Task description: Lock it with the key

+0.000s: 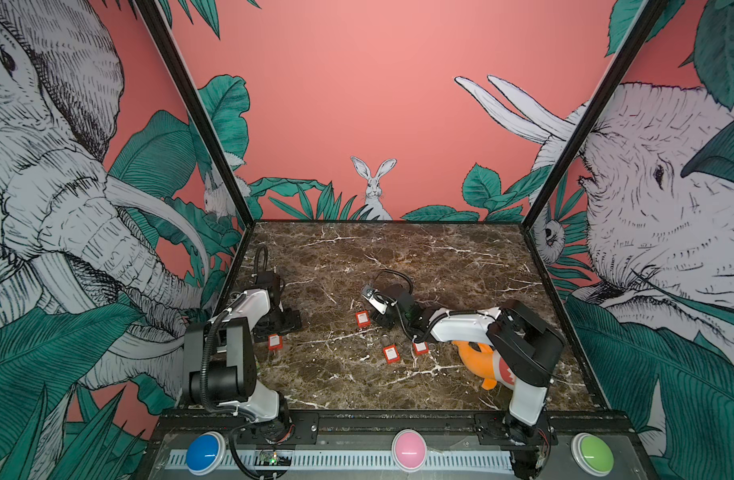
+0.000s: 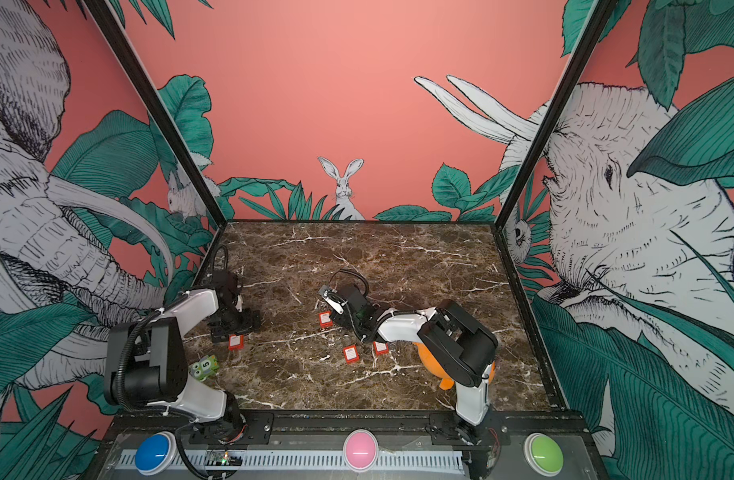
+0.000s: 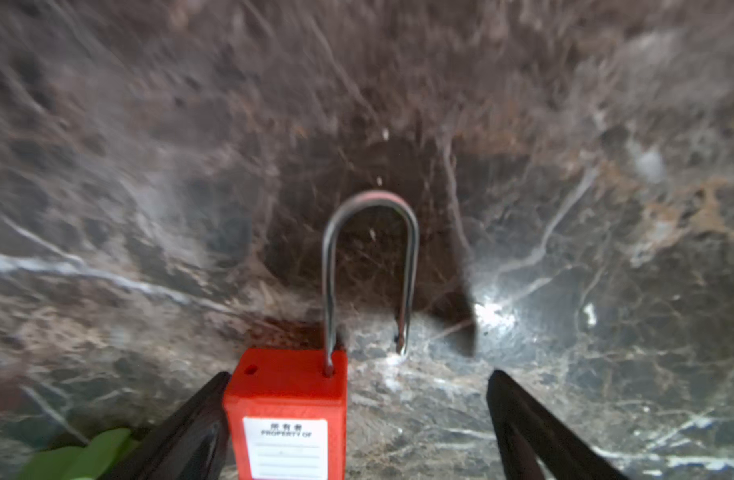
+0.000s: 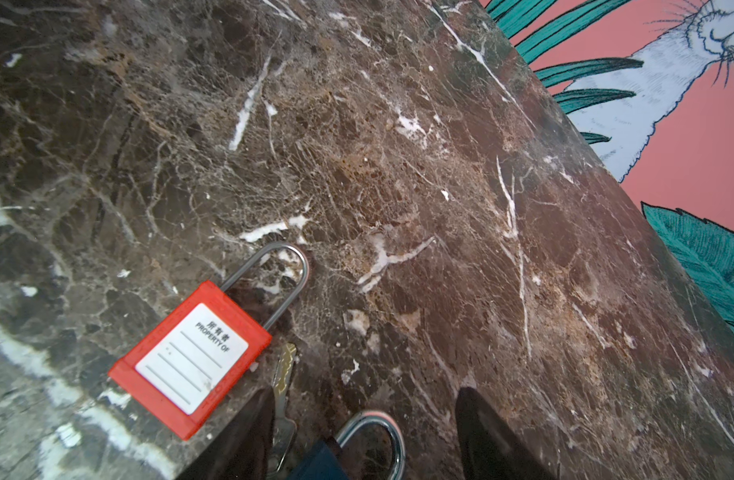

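Note:
A red padlock (image 3: 288, 411) stands between my left gripper's (image 3: 359, 374) fingers, close against one of them. Its steel shackle (image 3: 371, 257) is swung out, with one leg free of the body. The left gripper is open; in both top views it hangs over that padlock (image 1: 275, 341) (image 2: 235, 341). A second red padlock (image 4: 190, 357) with a white label lies flat with its shackle seated. A metal key (image 4: 285, 370) lies beside it, partly under one finger (image 4: 248, 436). My right gripper (image 4: 365, 392) is open. A steel loop (image 4: 375, 432) shows between its fingers, touching neither.
Two more red padlocks (image 1: 391, 354) (image 1: 420, 347) lie mid-table near the right arm. An orange plush toy (image 1: 479, 361) sits under the right arm's elbow. A green numbered toy (image 2: 205, 366) lies by the left arm's base. Black frame posts and walls border the marble table (image 1: 398, 257).

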Robot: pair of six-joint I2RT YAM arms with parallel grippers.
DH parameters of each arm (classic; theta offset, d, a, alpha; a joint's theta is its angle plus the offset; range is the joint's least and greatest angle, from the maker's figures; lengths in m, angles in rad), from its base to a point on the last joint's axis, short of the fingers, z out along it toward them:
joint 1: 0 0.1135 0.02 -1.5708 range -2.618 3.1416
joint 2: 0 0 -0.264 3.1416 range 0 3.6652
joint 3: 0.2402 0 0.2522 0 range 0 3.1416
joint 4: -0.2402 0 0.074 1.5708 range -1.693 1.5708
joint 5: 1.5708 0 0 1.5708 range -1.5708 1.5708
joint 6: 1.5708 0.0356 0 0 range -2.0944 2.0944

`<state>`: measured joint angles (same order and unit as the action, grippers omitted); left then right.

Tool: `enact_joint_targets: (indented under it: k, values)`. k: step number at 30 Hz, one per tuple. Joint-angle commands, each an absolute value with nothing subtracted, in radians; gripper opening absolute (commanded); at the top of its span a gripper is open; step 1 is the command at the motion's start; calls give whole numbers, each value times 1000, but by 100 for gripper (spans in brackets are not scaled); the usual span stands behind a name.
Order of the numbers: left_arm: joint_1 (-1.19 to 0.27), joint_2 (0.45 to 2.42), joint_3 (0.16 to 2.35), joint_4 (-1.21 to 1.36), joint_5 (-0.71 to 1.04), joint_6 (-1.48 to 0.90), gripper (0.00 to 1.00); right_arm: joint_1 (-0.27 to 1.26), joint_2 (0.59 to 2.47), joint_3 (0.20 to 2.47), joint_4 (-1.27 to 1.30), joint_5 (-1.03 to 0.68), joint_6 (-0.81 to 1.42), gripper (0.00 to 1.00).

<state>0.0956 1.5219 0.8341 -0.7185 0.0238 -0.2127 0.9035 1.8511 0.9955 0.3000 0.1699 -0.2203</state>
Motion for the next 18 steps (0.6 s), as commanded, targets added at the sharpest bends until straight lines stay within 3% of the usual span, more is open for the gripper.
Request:
enact_joint_targets:
  k: [1,11,18]
  values:
    - [99,1479,781,-698,150,-291,95,910,1825,995,322,163,-220,68]
    - [73,1295,656,-621,310,-476,94,910,1818,1006,328,155,-216,68]
    - [-11,1339,674,-498,372,-536,93,910,1803,1021,319,106,-209,67]
